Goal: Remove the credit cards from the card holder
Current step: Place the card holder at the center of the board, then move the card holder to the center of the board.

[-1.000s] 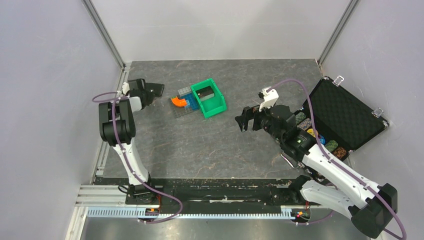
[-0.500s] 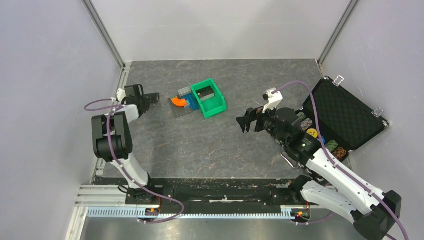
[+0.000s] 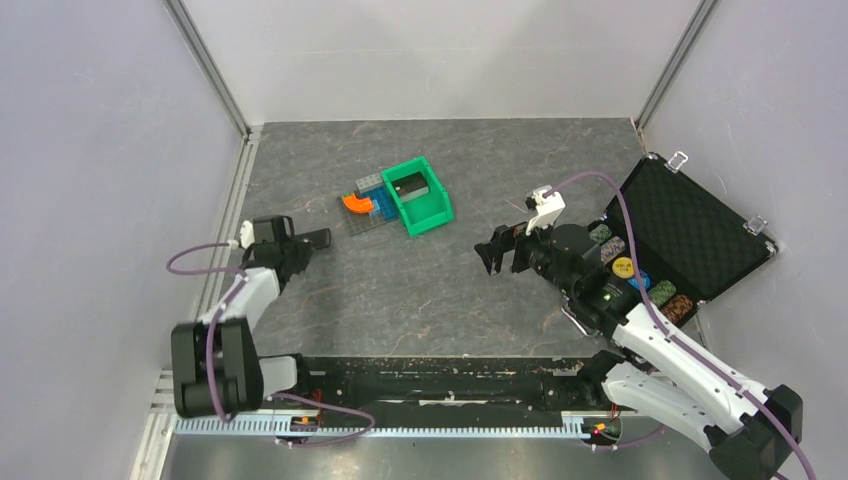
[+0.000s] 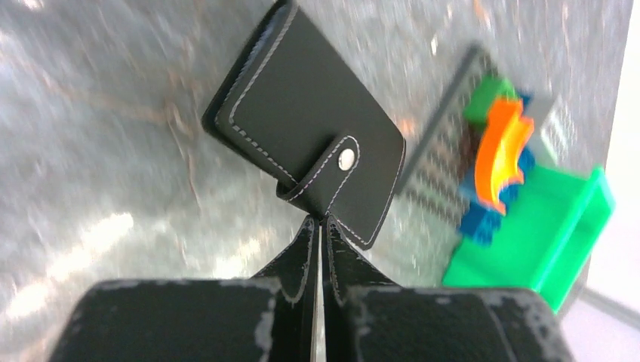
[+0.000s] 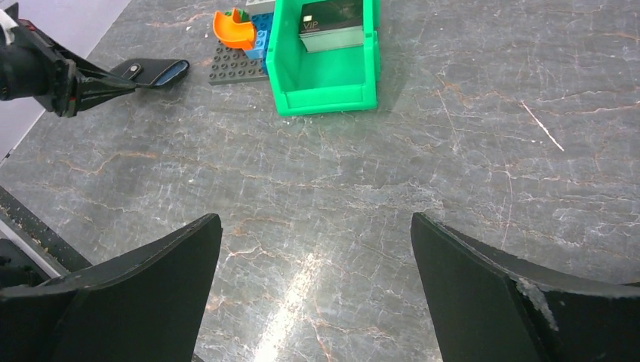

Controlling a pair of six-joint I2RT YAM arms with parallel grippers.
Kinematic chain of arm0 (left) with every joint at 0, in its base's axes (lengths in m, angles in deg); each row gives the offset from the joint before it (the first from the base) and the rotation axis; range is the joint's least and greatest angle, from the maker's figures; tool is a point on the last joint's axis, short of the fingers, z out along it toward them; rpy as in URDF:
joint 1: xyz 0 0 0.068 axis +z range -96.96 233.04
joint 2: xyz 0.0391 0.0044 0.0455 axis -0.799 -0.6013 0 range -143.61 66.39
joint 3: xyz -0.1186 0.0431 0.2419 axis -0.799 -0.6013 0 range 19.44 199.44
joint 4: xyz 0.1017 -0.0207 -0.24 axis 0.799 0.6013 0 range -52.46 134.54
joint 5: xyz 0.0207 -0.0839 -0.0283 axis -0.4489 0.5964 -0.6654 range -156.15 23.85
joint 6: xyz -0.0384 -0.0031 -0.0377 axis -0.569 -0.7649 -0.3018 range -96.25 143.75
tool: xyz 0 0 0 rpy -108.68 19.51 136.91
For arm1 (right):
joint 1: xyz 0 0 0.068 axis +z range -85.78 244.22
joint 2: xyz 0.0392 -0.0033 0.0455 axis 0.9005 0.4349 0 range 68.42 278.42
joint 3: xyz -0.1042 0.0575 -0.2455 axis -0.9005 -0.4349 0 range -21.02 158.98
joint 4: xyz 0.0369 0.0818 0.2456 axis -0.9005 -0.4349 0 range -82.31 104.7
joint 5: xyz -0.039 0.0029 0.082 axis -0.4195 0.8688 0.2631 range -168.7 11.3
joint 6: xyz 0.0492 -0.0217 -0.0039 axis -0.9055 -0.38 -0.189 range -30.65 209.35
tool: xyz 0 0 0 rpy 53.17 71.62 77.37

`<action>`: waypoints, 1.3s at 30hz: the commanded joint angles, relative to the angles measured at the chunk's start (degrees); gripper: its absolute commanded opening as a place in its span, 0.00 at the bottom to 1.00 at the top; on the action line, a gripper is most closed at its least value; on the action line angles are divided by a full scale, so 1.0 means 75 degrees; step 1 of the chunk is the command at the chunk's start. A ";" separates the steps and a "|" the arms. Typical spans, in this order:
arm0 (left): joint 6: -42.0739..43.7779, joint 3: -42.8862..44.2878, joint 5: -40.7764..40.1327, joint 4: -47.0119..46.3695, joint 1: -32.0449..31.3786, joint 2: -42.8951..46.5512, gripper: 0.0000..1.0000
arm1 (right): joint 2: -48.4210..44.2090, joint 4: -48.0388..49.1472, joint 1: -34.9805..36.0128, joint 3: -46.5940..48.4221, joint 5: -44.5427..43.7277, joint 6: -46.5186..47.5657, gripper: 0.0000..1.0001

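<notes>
One card holder [image 4: 302, 128], strap snapped shut, clamped at its edge by left hand [image 4: 317, 222], middle-left of overhead view, likely presented for opening. Right hand [image 5: 313, 219] spread wide, empty, centre-right, facing it across table [image 3: 420, 290].

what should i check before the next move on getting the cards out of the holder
1. Left gripper has the card holder: ok, shut on its edge just beside the snap strap.
2. Snap strap undone: not ok, it looks fastened over the folded holder.
3. Right gripper free to help: ok, jaws wide apart with nothing between them.
4. Right gripper within reach of the holder: not ok, it hangs well apart from it, toward the other side of the table.
5. Holder lifted clear of the table: cannot tell from these views.
</notes>
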 commanded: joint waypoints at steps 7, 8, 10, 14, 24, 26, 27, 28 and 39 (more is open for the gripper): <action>-0.0427 -0.1047 0.0028 0.2130 -0.2327 0.3884 0.02 | -0.0357 0.0477 0.0001 -0.0843 0.0219 -0.0137 0.99; -0.0483 -0.1127 0.0209 0.2124 -0.2564 0.3919 0.02 | -0.0420 0.0524 -0.0010 -0.0973 0.0230 -0.0160 0.99; -0.0513 -0.1202 0.0540 0.2126 -0.3040 0.3829 0.02 | -0.0506 0.0548 -0.0004 -0.1163 0.0236 -0.0218 0.99; -0.0433 -0.1359 0.0995 0.1669 -0.4031 0.3673 0.02 | -0.0546 0.0398 -0.0003 -0.1336 0.0244 -0.0293 0.99; -0.0247 -0.0578 -0.2595 0.3094 -0.4304 0.4102 0.70 | -0.0424 0.0336 -0.0003 -0.1276 0.0533 -0.0529 0.95; -0.0346 -0.0465 -0.3579 0.3286 -0.4171 0.4044 0.72 | -0.0450 0.0335 -0.0004 -0.1257 0.0538 -0.0564 0.94; -0.0375 -0.0455 -0.3905 0.3281 -0.4037 0.3968 0.69 | -0.0472 0.0335 -0.0003 -0.1257 0.0535 -0.0575 0.94; -0.0418 -0.0430 -0.4096 0.3266 -0.3820 0.3883 0.69 | -0.0500 0.0333 -0.0004 -0.1254 0.0537 -0.0565 0.94; 0.2183 0.0817 -0.1828 0.2309 -0.1944 0.0939 0.71 | -0.0616 0.0365 -0.0010 -0.1260 0.0854 -0.0135 0.94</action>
